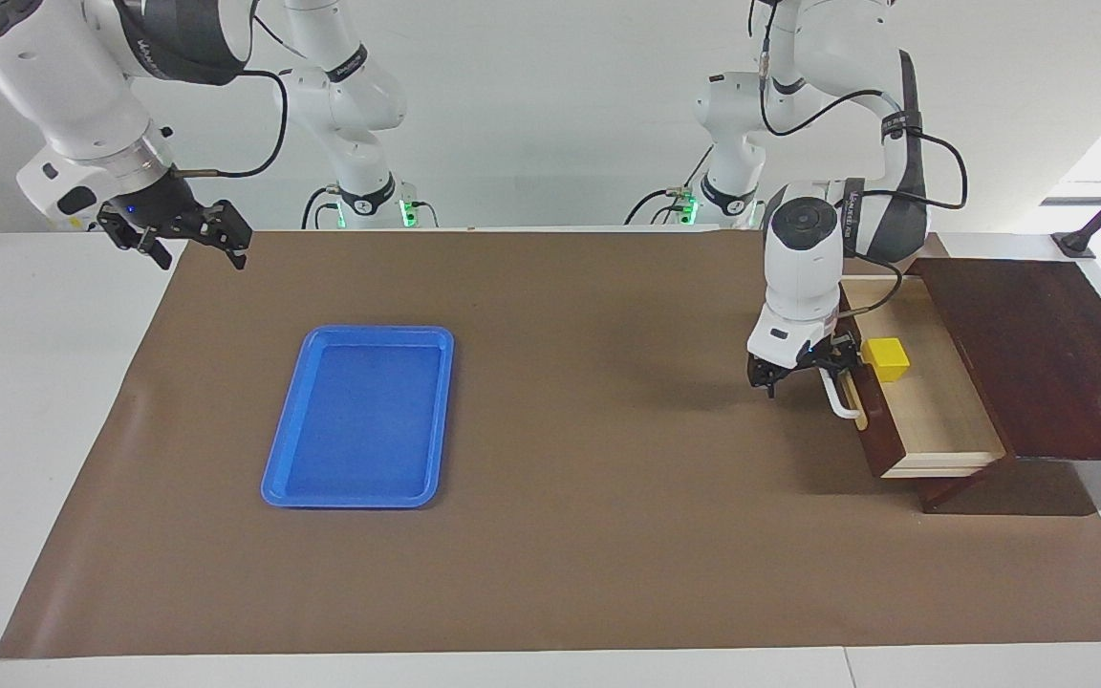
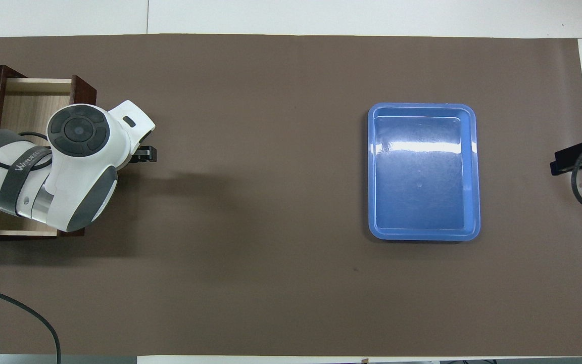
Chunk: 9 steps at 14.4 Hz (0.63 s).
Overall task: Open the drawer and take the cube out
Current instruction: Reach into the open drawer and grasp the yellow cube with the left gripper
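The drawer [image 1: 933, 401] at the left arm's end stands open, the yellow cube [image 1: 885, 358] not yet lifted out, the left gripper [image 1: 804, 375] at its handle [image 1: 839, 397], fingers wide open.

I see the drawer [image 1: 933, 420] lined in pale, matt light wood with visible grain, its front a dark reddish-brown stained wood. The cabinet top [image 1: 1038, 354] at the right of the facing view looks worn and faintly glossy. The blue tray [image 2: 422, 172] is smooth, shiny plastic. A matt brown paper sheet [image 1: 560, 497] covers the table.
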{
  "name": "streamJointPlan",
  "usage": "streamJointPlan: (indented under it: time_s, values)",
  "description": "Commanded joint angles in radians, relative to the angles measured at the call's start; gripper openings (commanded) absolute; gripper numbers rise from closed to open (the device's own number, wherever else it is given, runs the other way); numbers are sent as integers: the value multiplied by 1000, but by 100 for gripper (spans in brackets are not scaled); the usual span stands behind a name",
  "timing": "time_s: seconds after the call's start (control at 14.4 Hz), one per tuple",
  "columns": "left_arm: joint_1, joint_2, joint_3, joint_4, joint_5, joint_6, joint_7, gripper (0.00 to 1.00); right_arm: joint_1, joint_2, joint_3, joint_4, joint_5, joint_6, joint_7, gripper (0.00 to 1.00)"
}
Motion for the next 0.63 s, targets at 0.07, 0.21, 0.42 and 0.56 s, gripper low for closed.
streamJointPlan:
  time_s: [0.07, 0.21, 0.42, 0.56]
  values:
    - [-25, 14, 8, 53, -30, -65, -30, 100, -17, -17, 11, -17, -3, 14, -28, 100]
    - [-18, 15, 14, 174, -118, -203, -30, 100, -18, -17, 11, -17, -3, 14, -36, 100]
    - [51, 35, 18, 369, -234, -406, -46, 100, -18, -17, 11, -17, -3, 14, -36, 100]
    - [132, 9, 18, 380, -316, -424, -134, 100, -18, -17, 11, -17, -3, 13, -36, 100]
